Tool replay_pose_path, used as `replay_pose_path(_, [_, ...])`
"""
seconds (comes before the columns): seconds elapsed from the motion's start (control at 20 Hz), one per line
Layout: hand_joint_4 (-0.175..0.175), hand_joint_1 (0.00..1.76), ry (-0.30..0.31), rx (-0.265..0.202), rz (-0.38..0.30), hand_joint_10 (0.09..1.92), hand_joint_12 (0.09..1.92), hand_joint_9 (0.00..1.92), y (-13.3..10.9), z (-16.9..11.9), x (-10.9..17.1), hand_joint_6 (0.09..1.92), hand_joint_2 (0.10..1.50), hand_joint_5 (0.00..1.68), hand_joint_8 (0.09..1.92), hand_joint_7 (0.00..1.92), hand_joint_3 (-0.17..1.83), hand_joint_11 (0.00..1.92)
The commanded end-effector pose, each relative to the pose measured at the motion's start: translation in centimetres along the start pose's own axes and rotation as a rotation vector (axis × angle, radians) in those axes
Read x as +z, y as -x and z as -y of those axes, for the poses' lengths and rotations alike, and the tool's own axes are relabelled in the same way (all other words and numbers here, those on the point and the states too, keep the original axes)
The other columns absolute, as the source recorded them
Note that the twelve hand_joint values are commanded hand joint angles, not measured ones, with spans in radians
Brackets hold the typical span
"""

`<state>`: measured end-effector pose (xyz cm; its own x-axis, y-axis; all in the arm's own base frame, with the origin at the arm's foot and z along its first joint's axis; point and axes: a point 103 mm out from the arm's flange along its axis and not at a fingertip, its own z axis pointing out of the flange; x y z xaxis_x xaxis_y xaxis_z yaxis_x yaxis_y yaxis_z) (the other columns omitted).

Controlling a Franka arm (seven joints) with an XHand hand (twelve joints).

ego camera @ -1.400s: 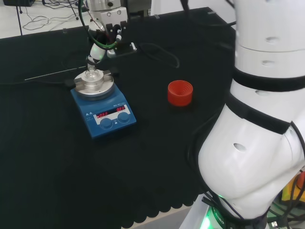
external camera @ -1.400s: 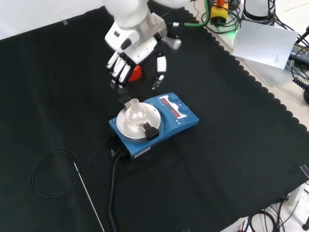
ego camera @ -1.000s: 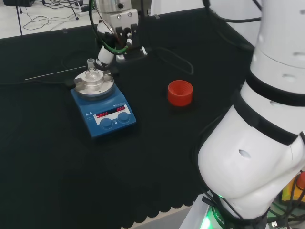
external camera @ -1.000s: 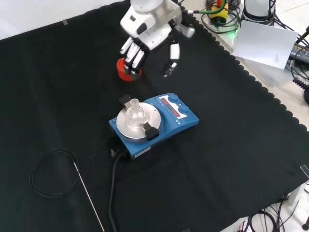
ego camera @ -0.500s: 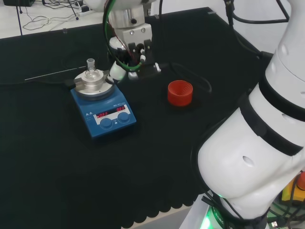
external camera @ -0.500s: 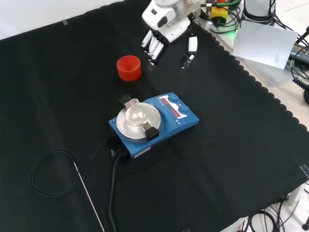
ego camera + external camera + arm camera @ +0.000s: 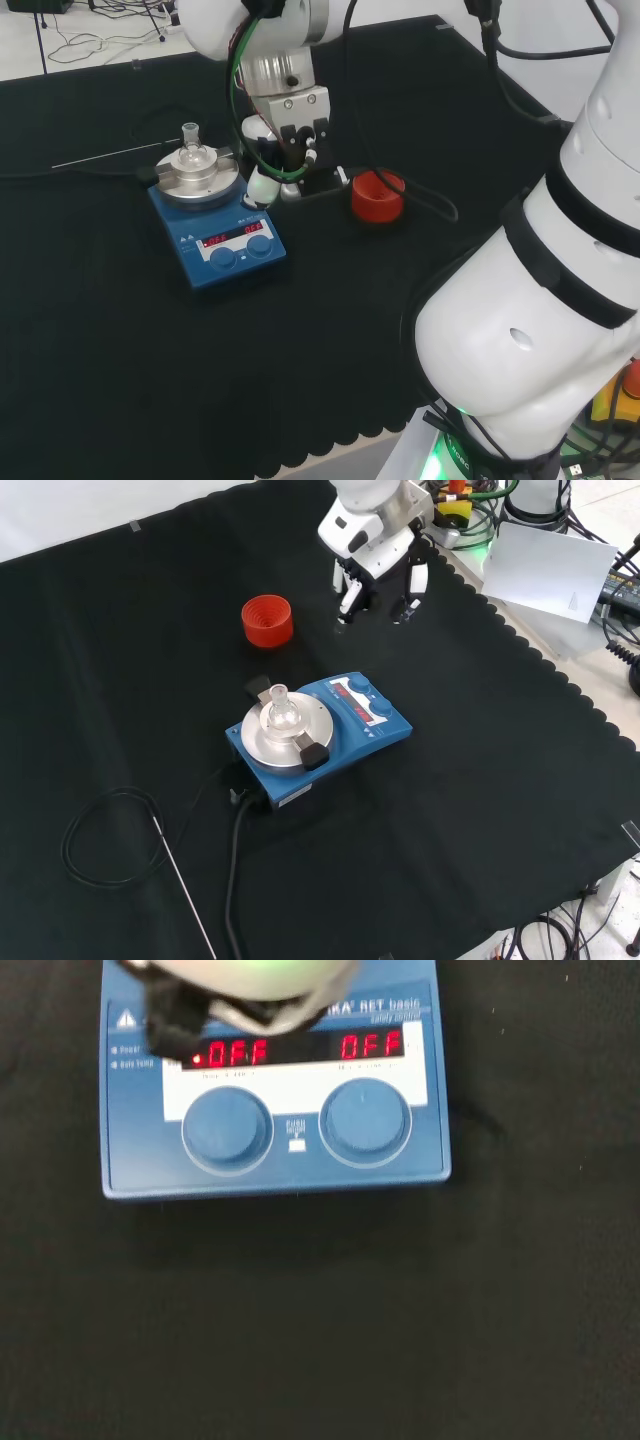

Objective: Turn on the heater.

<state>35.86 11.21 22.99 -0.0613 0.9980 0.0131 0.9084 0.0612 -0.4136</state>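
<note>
In the front view, a thin metal rod point(image 7: 185, 889) and a coiled black cable point(image 7: 105, 835) lie on the black cloth point(image 7: 480, 810) at the left, well apart from the rest. The blue heater point(image 7: 318, 735) sits mid-cloth, a small clear flask point(image 7: 279, 711) on its round silver plate point(image 7: 281, 735); what the flask holds is too faint to tell. A red ribbed ring point(image 7: 267, 620) stands apart behind the heater, with bare cloth between them. Further right and higher, the hand point(image 7: 378, 565) hangs above the cloth, fingers relaxed and pointing down, holding nothing, clear of the heater. To the right of the heater the cloth lies open out to its scalloped edge.

In the head view the hand point(image 7: 285, 150) is just right of the heater point(image 7: 218, 240), between it and the ring point(image 7: 378, 195), partly masked by green cabling; the arm's white links cut off the right side.

The wrist view looks down on the heater's front panel point(image 7: 275, 1110): two round blue knobs point(image 7: 227, 1128) below lit red displays, the panel's far edge hidden by a blurred white part of the hand point(image 7: 240, 980)
</note>
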Motion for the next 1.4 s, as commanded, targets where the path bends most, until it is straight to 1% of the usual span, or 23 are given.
replay_pose_path(0.05, [-0.121,1.09,-0.076,-0.013,0.017,0.84,0.79,1.63,-0.8,0.3,2.3,0.44,0.72,0.56,1.06,1.40,0.63,1.49])
replay_pose_path(0.1, [-0.123,1.11,-0.092,-0.016,0.024,0.90,0.78,1.65,-1.0,0.2,2.7,0.46,0.72,0.56,1.09,1.43,0.63,1.54])
replay_pose_path(0.2, [-0.123,1.17,-0.128,-0.020,0.047,1.03,0.79,1.66,-1.5,0.0,3.5,0.52,0.74,0.54,1.17,1.47,0.65,1.54])
replay_pose_path(0.3, [-0.115,1.26,-0.148,-0.030,0.054,1.15,0.92,1.66,-1.9,-0.1,4.3,0.58,0.76,0.50,1.27,1.48,0.70,1.42])
replay_pose_path(0.45, [-0.094,1.34,-0.183,-0.042,0.054,1.23,1.09,1.67,-2.5,-0.4,5.4,0.66,0.74,0.40,1.35,1.48,0.79,1.32])
replay_pose_path(0.6, [-0.075,1.36,-0.203,-0.050,0.050,1.26,1.15,1.67,-2.8,-0.7,6.2,0.66,0.73,0.32,1.38,1.49,0.84,1.29])
replay_pose_path(0.8, [-0.062,1.37,-0.236,-0.060,0.050,1.28,1.18,1.67,-3.3,-1.0,7.1,0.62,0.72,0.26,1.40,1.50,0.88,1.28])
replay_pose_path(1.1, [-0.054,1.38,-0.277,-0.077,0.054,1.31,1.21,1.67,-4.0,-1.6,8.3,0.53,0.70,0.25,1.42,1.50,0.92,1.26])
replay_pose_path(1.4, [-0.050,1.38,-0.293,-0.082,0.057,1.32,1.22,1.67,-4.0,-1.9,8.8,0.47,0.69,0.26,1.43,1.51,0.94,1.26])
